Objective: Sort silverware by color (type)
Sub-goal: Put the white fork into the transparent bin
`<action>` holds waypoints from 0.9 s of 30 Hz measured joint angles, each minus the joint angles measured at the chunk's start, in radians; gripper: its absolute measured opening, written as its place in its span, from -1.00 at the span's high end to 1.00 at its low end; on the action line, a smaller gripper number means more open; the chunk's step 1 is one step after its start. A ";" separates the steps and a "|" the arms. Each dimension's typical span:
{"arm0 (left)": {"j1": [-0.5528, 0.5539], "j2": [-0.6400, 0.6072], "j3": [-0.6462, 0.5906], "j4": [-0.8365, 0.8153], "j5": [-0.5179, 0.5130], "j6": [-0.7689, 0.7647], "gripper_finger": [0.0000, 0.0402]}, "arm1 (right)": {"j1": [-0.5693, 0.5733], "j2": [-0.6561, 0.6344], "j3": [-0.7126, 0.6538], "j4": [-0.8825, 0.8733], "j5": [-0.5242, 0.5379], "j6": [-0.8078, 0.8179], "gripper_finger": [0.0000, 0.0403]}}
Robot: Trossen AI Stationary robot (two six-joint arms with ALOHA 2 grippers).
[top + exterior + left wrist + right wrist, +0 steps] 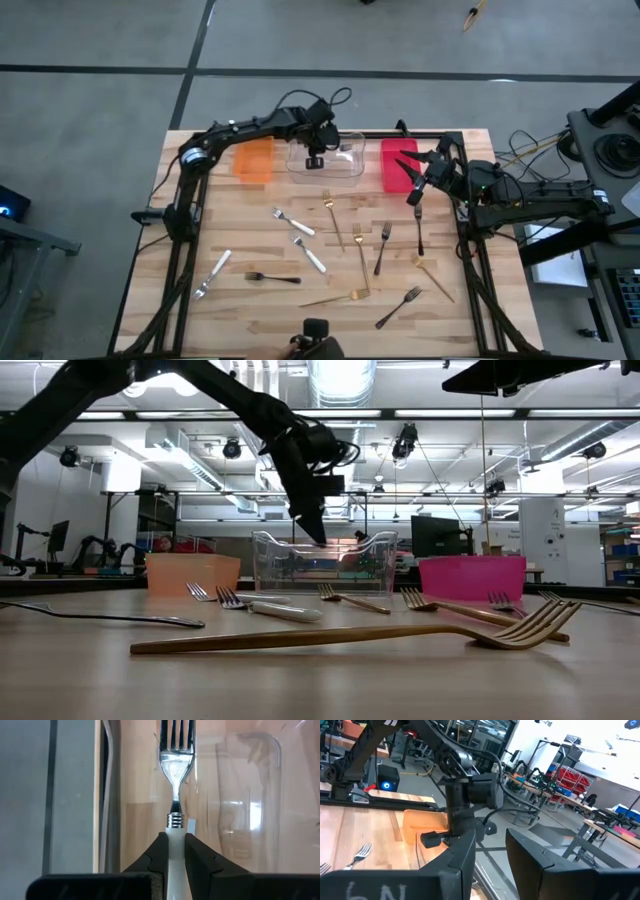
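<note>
My left gripper is shut on a fork with a white handle and silver tines, over the near left part of the clear bin. In the low view it slants down toward the bin's rim. My right gripper stands open by the red bin, and the right wrist view shows nothing between its fingers. Loose silverware lies flat on the table: white-handled forks, gold ones and black ones. My left gripper pinches the fork's white handle between its two fingers, just behind the ribbed metal collar. The fork runs along the fingers and sticks out past them, tines foremost. It slants down over the clear bin and is lifted clear of the table.
An orange bin stands left of the clear bin at the table's far edge. A long gold fork lies across the near middle. The black frame rails run along the table's left and right sides.
</note>
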 joint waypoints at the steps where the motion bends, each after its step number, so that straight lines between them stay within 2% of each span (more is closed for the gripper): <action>1: 0.000 0.004 0.000 0.001 0.000 -0.003 0.88 | 0.000 0.000 0.000 -0.001 0.000 0.000 0.50; 27: 0.000 0.086 -0.001 0.012 0.000 -0.103 0.88 | 0.000 0.000 0.000 -0.011 0.001 0.001 0.50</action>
